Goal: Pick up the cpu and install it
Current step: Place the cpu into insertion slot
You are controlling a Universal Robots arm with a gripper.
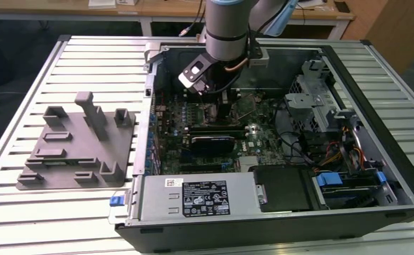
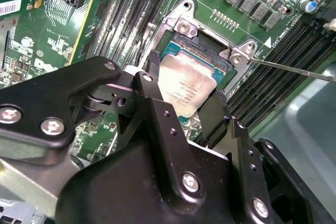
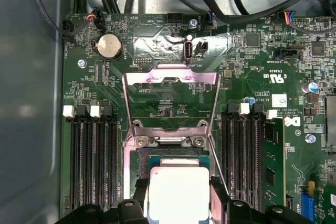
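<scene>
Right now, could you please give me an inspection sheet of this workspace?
Surface: slatted metal table, carrying an open computer case.
Job's things: cpu chip at the open socket, its retaining frame raised.
Clutter: grey fixture block beside the case.
Gripper: gripper inside the case, fingers against opposite edges of the cpu chip.
Cables: bundled wires in the case, clear of the socket.
Surroundings: wooden desks behind the table.

Brushed silver metal tops the cpu, set against the matt black metal of the gripper, a glossy green circuit board and a shiny steel socket frame; a matt grey plastic block lies on a ribbed, pale metal table.
</scene>
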